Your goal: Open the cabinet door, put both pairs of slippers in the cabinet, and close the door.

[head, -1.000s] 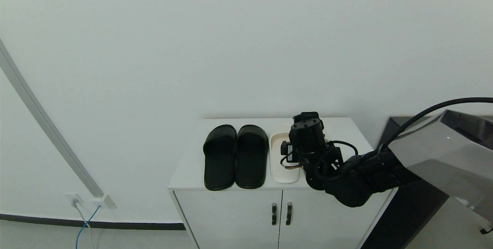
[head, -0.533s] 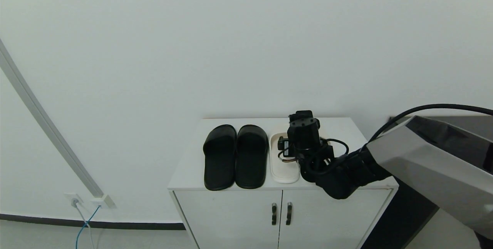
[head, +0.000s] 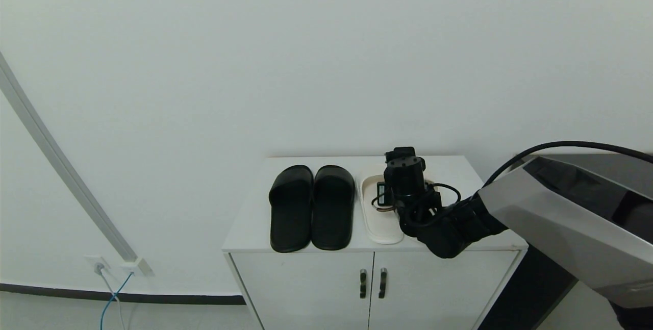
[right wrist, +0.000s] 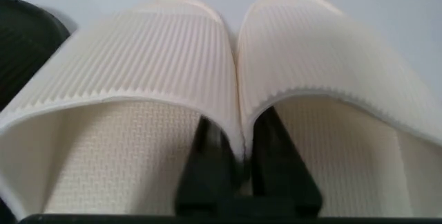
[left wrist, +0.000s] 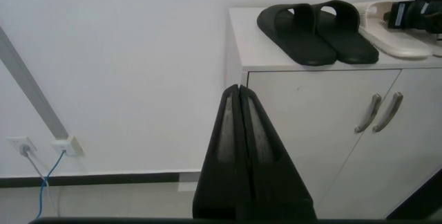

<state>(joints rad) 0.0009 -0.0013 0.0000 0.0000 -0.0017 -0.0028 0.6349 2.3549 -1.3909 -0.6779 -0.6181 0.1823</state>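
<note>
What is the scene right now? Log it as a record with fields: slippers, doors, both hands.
black slippers: side by side on the cabinet top, left of the cream pair
cream slippers: side by side, toward the top's right
doors: both shut
right hand: over the cream pair, one finger inside each slipper, shut on their touching straps
left hand: shut, empty, apart from the cabinet, facing its front
stage: doors unopened, no slipper inside yet

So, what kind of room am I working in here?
Probably a home-style entryway or a plain test room: a white cabinet against a bare wall, black slippers and cream slippers on top, power sockets near the floor.
</note>
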